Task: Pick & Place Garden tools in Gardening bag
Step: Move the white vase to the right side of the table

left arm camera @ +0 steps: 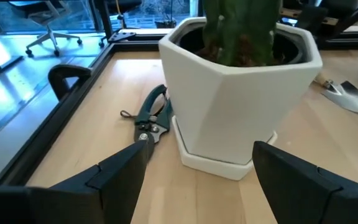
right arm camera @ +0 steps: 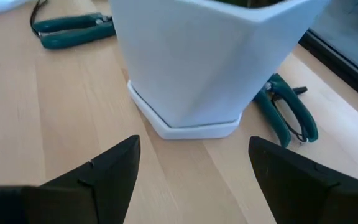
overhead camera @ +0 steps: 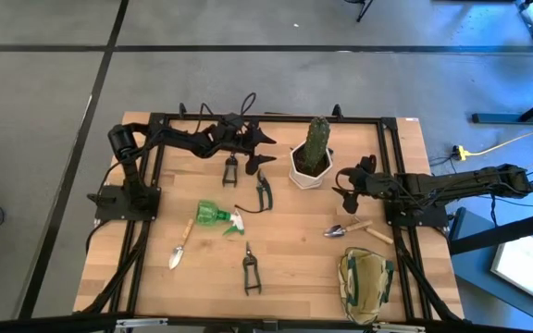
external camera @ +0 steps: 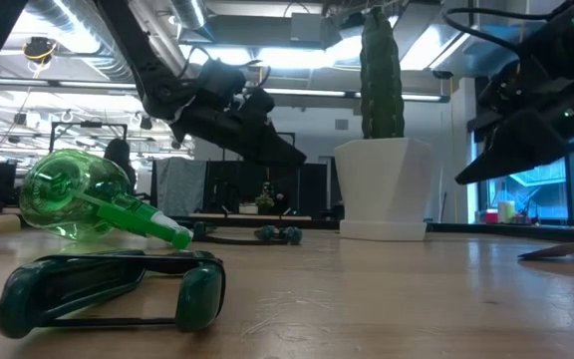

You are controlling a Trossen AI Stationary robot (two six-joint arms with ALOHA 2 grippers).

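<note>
High view shows the wooden tabletop point(overhead camera: 285, 250) with the tools scattered and the gardening bag point(overhead camera: 365, 283) lying at the near right corner, its mouth open; no tool can be seen inside it. The white pot point(overhead camera: 309, 166) stands at the far middle of the tabletop and holds the cactus point(overhead camera: 317, 137), upright.

The left end effector point(overhead camera: 265, 139) hangs over the far part of the tabletop just left of the pot, its fingers spread wide and holding nothing. In the left wrist view those fingers point(left arm camera: 120, 171) frame the pot point(left arm camera: 241, 93), with a pair of shears point(left arm camera: 151, 118) lying against the pot's saucer. The right end effector point(overhead camera: 345, 188) hovers just right of the pot, also wide open and empty; its wrist view shows the pot point(right arm camera: 197, 56) straight ahead, one pair of shears point(right arm camera: 284, 112) beside the saucer and another point(right arm camera: 70, 28) farther off.

On the tabletop, one pair of shears point(overhead camera: 230, 170) lies below the left end effector, a second point(overhead camera: 264, 190) just left of the pot, and a third point(overhead camera: 250, 270) near the front middle. The green spray bottle point(overhead camera: 216, 215) lies on its side left of centre, with a trowel point(overhead camera: 180, 248) near it toward the front left. The other trowel point(overhead camera: 348, 228) lies between the right end effector and the bag.

Low view has the bottle point(external camera: 83, 204) on its side behind the nearest shears point(external camera: 108, 289).
</note>
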